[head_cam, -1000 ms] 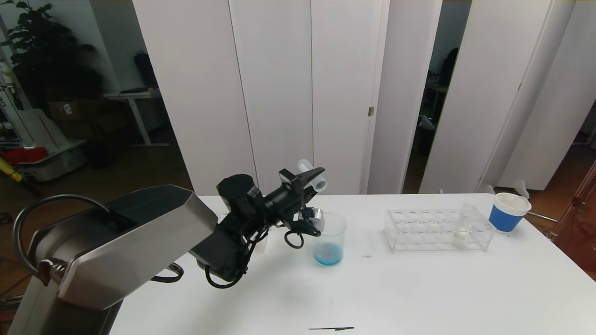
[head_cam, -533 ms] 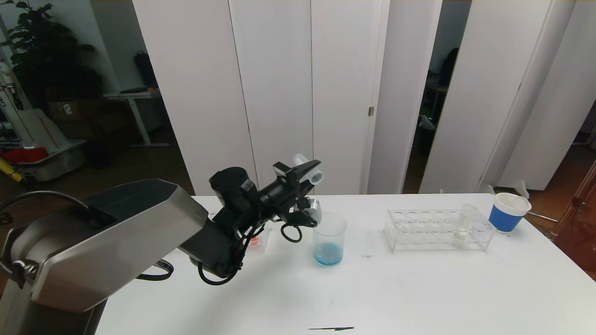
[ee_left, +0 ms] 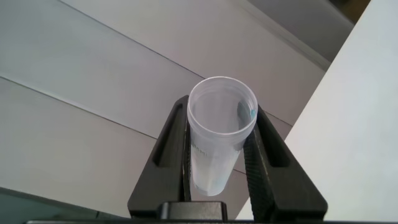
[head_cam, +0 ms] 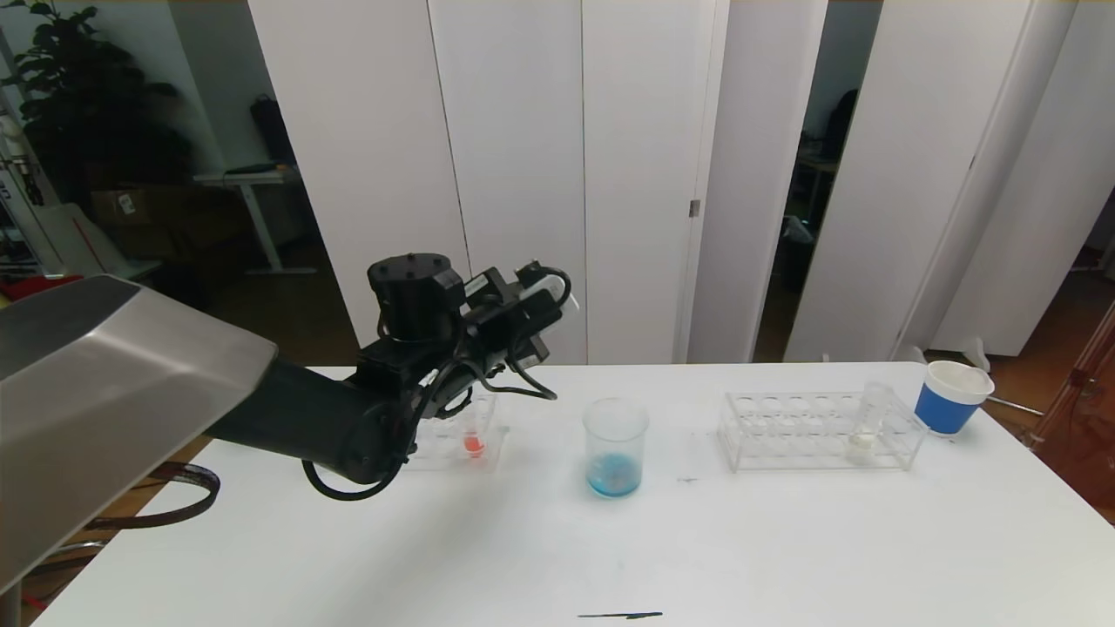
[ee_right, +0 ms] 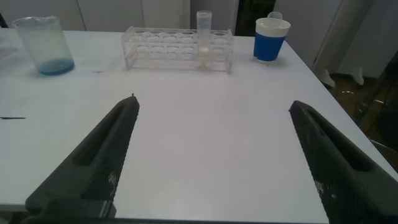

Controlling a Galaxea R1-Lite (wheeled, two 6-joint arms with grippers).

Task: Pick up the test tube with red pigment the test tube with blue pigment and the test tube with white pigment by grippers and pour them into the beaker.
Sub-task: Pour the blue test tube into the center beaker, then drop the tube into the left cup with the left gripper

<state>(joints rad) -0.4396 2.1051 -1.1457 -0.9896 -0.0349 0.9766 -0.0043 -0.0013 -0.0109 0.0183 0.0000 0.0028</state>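
The left gripper (ee_left: 219, 165) is clamped on the test tube with blue pigment (ee_left: 217, 134), which looks drained: only a speck of blue clings near its rim. In the head view this gripper (head_cam: 544, 300) sits raised above the table (head_cam: 784, 540), at about 10 o'clock from the beaker (head_cam: 616, 447), which stands near the table's middle with blue liquid pooled at its bottom. The blue pour therefore appears done, and the step in hand is judged to be returning the empty tube.

At 9 o'clock from the beaker, partly behind the left arm, a clear rack (head_cam: 453, 440) holds the test tube with red pigment (head_cam: 474, 444). At 3 o'clock from the beaker stands another clear rack (head_cam: 819, 431), and the test tube with white pigment (head_cam: 867, 425) is upright in a slot near its right end; a blue paper cup (head_cam: 951, 396) sits beyond at roughly 2 o'clock from that rack.

The right gripper (ee_right: 214, 155) hovers low over the near table with its jaws spread wide and nothing between them, facing the right rack.

Next, the left arm likely needs to lower the spent tube into a free slot of the left rack, keeping it upright and clear of the red tube, then release. Red and white remain to be poured.
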